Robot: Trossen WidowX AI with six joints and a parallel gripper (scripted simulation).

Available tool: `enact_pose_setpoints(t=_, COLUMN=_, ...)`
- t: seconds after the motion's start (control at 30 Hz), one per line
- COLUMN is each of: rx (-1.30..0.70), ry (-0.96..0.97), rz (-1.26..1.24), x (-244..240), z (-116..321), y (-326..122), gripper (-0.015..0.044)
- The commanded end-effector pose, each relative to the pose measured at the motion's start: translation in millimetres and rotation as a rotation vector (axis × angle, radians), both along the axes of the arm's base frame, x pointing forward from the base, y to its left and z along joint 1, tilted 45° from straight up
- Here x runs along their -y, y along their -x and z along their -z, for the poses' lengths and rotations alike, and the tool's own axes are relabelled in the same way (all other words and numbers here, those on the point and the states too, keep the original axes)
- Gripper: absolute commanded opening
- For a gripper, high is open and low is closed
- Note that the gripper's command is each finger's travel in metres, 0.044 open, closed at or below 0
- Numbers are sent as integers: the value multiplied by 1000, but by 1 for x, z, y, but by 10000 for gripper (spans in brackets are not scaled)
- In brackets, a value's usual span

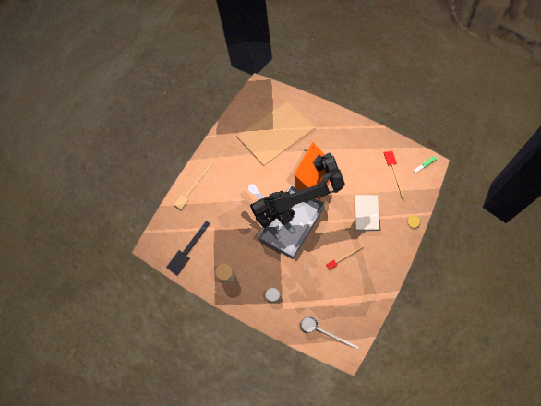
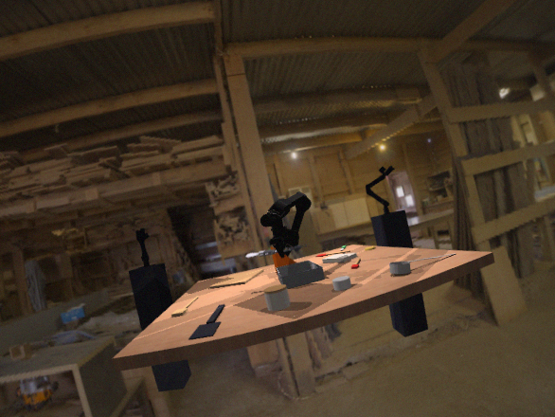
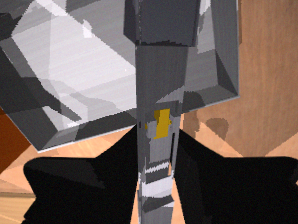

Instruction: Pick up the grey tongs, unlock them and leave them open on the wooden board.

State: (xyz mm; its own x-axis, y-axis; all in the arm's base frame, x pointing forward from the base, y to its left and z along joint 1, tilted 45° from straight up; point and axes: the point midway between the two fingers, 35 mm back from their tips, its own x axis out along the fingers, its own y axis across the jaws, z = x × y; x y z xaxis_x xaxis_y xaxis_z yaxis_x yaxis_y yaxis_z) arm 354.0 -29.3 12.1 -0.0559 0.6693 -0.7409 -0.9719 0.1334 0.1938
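The tool (image 1: 285,231) (image 2: 282,253) (image 3: 154,126) grips grey tongs (image 3: 162,75), their tips indistinct.

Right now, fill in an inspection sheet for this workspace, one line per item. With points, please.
Surface: wooden table (image 1: 185,185) (image 2: 331,308), patched with shadow and light.
Job's things: grey tongs (image 3: 162,75) held above the roasting tin (image 1: 262,239) (image 2: 300,277) (image 3: 238,75); wooden board (image 1: 277,134) (image 2: 237,280) carries nothing.
Clutter: black spatula (image 1: 179,262) (image 2: 205,330), lidded jar (image 1: 224,272) (image 2: 277,299), saucepan (image 1: 309,325) (image 2: 400,268), among others.
Gripper: the gripper (image 1: 285,227) (image 2: 282,251) (image 3: 154,126) is shut on the tongs.
Cables: nothing seen.
Surroundings: dark pedestals (image 1: 251,55) (image 2: 152,294) beside the table; workshop with stacked timber (image 2: 95,161) behind.
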Motion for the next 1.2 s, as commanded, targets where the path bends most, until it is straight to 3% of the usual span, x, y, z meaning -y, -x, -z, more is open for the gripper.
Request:
enact_pose_setpoints(t=0.0, rx=-55, ry=21, rz=66, x=29, z=15, y=2, gripper=-150)
enact_pose_setpoints(t=0.77, rx=-387, ry=38, rz=405, x=172, z=109, y=76, gripper=-150)
enact_pose_setpoints(t=1.17, rx=-488, ry=31, rz=501, x=205, z=132, y=114, gripper=-150)
